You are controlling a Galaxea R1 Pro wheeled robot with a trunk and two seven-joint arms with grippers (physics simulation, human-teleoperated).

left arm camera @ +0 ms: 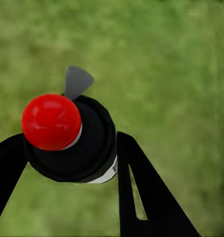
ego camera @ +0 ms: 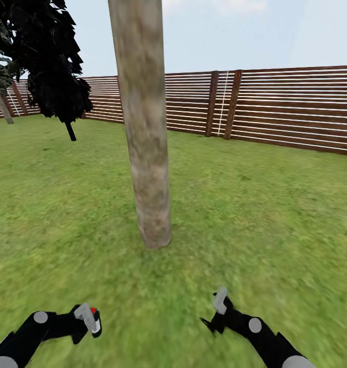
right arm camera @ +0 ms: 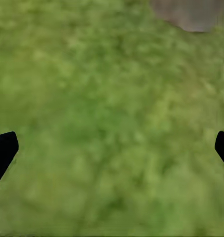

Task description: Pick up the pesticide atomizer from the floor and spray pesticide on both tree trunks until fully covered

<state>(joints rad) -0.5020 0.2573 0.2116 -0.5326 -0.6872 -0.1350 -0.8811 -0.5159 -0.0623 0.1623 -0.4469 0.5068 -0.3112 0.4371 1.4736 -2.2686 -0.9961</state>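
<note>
A thick mottled grey-brown tree trunk (ego camera: 145,128) rises from the grass floor (ego camera: 255,220) straight ahead of me. Low at the left of the head view my left gripper (ego camera: 87,318) is shut on the pesticide atomizer (ego camera: 93,314). In the left wrist view the atomizer (left arm camera: 72,136) shows a black head with a red knob, clamped between the dark fingers (left arm camera: 141,187). My right gripper (ego camera: 220,306) hangs open over the grass low at the right, nothing between its fingertips (right arm camera: 3,150). The trunk's base (right arm camera: 191,12) appears at the edge of the right wrist view.
A brown slatted wooden fence (ego camera: 275,107) runs behind the tree. A dark leafy thin-stemmed tree (ego camera: 50,61) stands at the back left, with another pale trunk (ego camera: 2,107) at the far left edge. Open grass lies on both sides of the trunk.
</note>
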